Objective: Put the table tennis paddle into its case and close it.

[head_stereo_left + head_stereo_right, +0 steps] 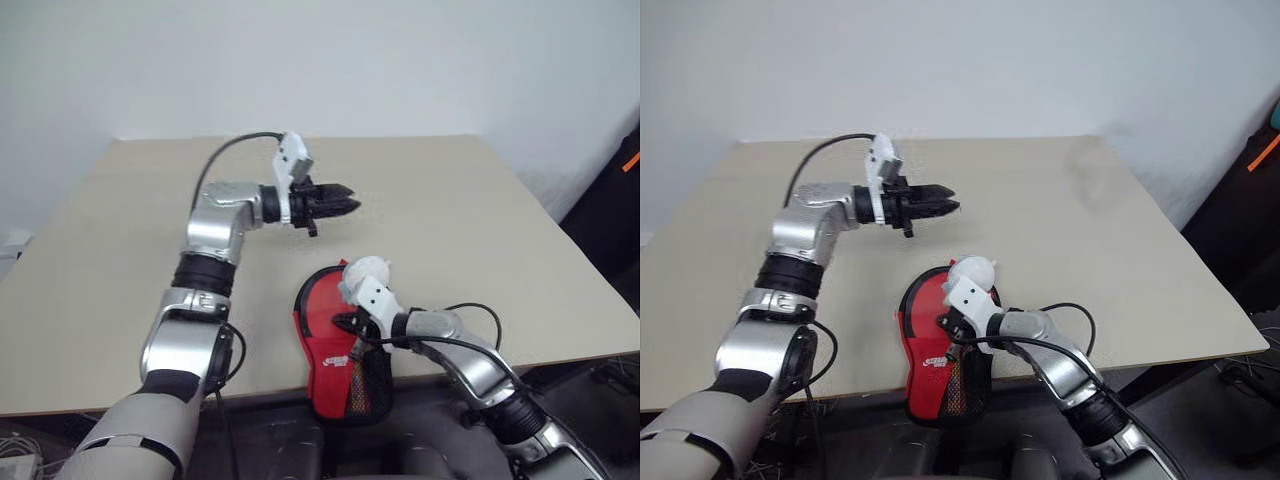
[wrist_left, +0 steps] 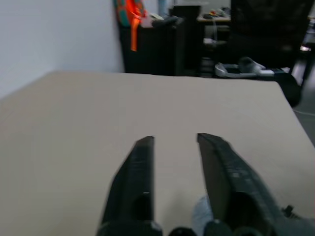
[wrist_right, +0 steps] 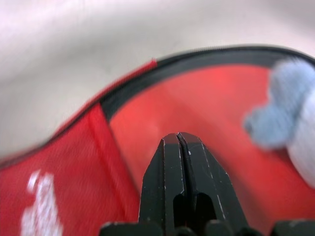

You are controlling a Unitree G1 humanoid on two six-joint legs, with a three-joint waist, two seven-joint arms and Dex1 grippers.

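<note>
The red case (image 1: 322, 345) lies at the table's front edge, its black mesh end hanging over the edge. Its white logo (image 3: 42, 206) and black edging show close up in the right wrist view. My right gripper (image 1: 346, 322) is shut, its tips pressed together and resting on the case's red fabric (image 3: 206, 113). Farther back, my left gripper (image 1: 350, 205) hovers above the bare table, pointing right. Its fingers (image 2: 140, 167) stand a narrow gap apart with nothing between them. The table tennis paddle is hidden.
The beige table (image 1: 460, 220) stretches wide behind the case. A soft blue-grey lump (image 3: 278, 115) sits on the case close to my right gripper. Dark furniture and an orange item (image 2: 133, 19) stand beyond the table's right side.
</note>
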